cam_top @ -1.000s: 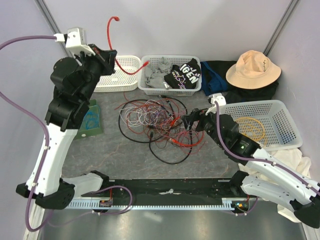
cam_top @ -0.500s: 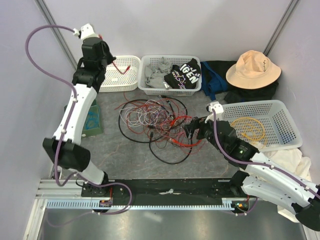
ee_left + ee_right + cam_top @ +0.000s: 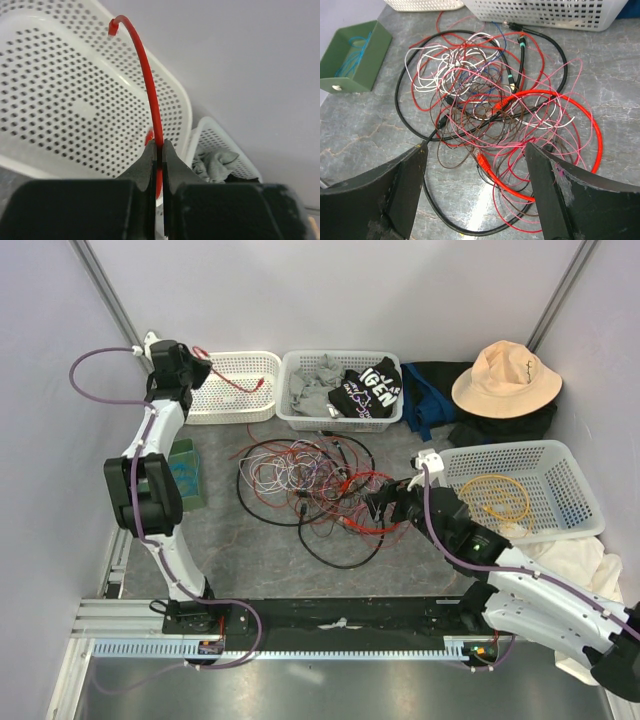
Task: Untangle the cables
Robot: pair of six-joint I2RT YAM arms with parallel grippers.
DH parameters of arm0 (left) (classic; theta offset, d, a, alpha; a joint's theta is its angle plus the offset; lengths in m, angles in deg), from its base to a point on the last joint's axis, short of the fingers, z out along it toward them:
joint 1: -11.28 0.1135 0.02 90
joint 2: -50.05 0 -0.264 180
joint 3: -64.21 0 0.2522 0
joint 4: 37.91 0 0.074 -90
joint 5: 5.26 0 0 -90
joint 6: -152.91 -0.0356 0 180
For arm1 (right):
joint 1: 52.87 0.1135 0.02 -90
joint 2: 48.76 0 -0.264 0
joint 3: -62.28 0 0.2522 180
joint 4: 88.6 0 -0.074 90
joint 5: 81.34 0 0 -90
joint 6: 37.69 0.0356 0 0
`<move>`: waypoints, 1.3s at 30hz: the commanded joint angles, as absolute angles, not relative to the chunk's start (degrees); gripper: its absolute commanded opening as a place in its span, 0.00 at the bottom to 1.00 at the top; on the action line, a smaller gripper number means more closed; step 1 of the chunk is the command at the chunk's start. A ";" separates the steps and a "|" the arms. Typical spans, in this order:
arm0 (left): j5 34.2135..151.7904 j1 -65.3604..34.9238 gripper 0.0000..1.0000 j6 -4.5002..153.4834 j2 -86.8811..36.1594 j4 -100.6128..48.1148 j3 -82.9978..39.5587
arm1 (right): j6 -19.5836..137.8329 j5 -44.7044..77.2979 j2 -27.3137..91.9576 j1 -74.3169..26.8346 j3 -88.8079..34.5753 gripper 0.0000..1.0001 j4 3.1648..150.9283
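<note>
Jaws: L gripper clamped on red cable, which arcs out past tips, white basket behind | R gripper spread wide, nothing held; I see cable tangle just ahead, below fingers.

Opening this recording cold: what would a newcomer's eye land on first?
The tangle of cables in the middle of the table, red, pink, white and black strands knotted together, with the open right gripper at its right edge. Next, the left gripper, shut on a single red cable by the white basket at the far left.
</note>
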State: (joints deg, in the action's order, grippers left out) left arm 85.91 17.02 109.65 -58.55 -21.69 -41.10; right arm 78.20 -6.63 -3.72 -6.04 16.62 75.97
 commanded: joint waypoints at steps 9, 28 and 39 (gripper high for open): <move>88.35 15.24 1.00 107.40 -53.95 -24.50 -48.09 | 78.67 -7.69 -0.16 -5.93 16.97 0.87 80.28; 73.14 -35.38 1.00 98.68 -13.94 -21.76 3.16 | 78.85 -18.76 -13.51 -5.93 12.92 0.87 69.29; 69.48 -37.94 0.96 99.30 -27.55 -26.08 2.29 | 84.91 -18.86 -16.24 -5.93 17.66 0.86 65.60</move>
